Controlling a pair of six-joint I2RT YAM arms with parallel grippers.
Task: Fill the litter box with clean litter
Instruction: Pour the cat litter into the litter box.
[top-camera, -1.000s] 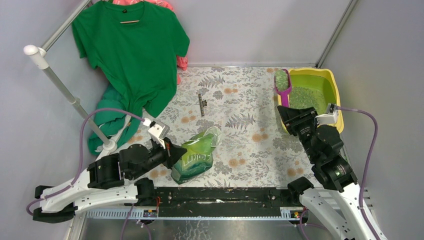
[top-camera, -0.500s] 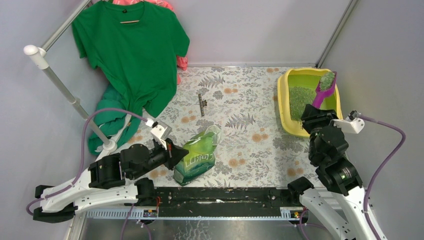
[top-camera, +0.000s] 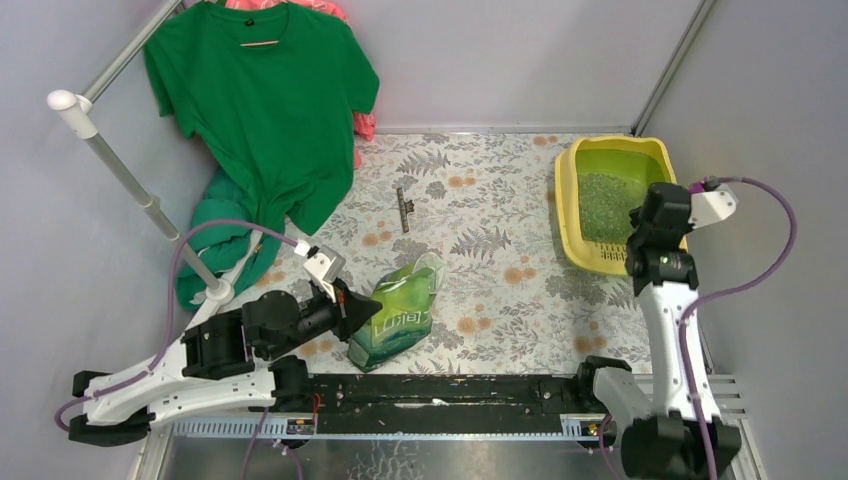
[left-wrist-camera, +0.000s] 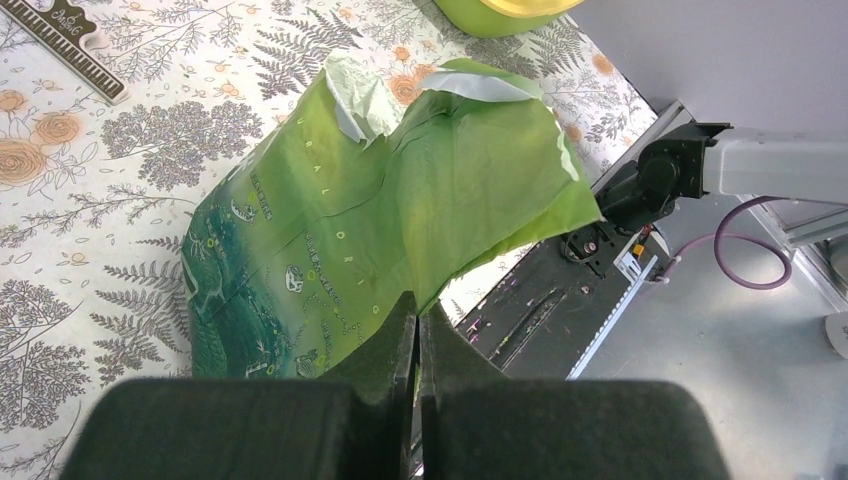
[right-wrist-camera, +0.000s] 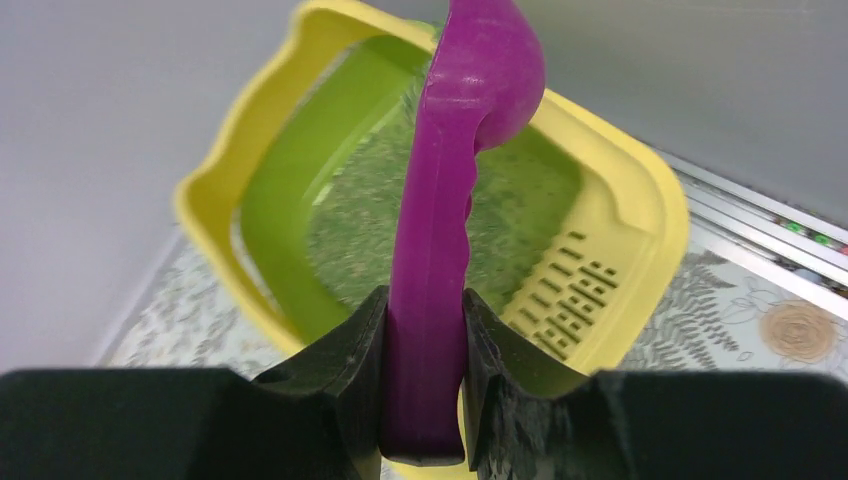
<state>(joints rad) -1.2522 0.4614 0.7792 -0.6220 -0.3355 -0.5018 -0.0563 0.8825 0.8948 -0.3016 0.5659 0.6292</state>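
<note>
Right gripper (right-wrist-camera: 424, 305) pinches one scoop (right-wrist-camera: 480, 90); left gripper (left-wrist-camera: 416, 312), pressed together, perhaps nips one bag (left-wrist-camera: 400, 200).

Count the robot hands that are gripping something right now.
2. The left hand, at front left, is shut on the edge of the green bag. The right hand is shut on the handle of the purple scoop, over the litter box. Neither is hidden.

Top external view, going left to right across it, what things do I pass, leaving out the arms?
white rack pole → green T-shirt → green bag → yellow litter box, with the clean litter inside it.
</note>
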